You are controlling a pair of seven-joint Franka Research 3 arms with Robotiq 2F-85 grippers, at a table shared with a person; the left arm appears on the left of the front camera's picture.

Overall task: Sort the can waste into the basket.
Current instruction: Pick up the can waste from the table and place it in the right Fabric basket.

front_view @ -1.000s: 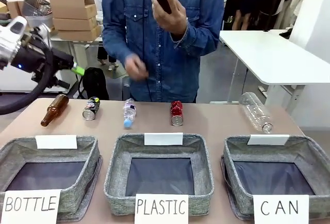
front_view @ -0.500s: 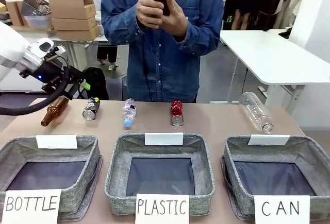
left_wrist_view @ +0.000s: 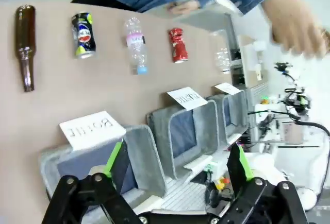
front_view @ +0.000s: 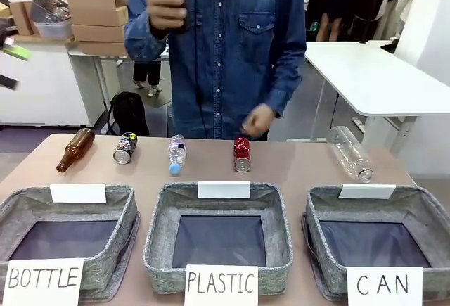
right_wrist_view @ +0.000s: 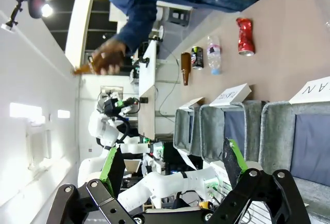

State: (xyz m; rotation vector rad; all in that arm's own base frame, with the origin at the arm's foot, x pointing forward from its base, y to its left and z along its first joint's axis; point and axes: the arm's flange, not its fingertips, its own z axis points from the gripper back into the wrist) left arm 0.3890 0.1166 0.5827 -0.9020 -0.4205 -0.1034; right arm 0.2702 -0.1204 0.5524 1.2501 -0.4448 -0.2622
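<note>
Brown tabletop, three grey baskets along the near edge. Nothing sorted yet: red can and dark can lie on their sides at the far edge, well apart. The basket behind the "CAN" sign holds nothing. Others carry a "BOTTLE" sign and a "PLASTIC" sign. White tags are blank on the near side, can print unreadable. Claws: left gripper and right gripper both spread wide, empty.
</note>
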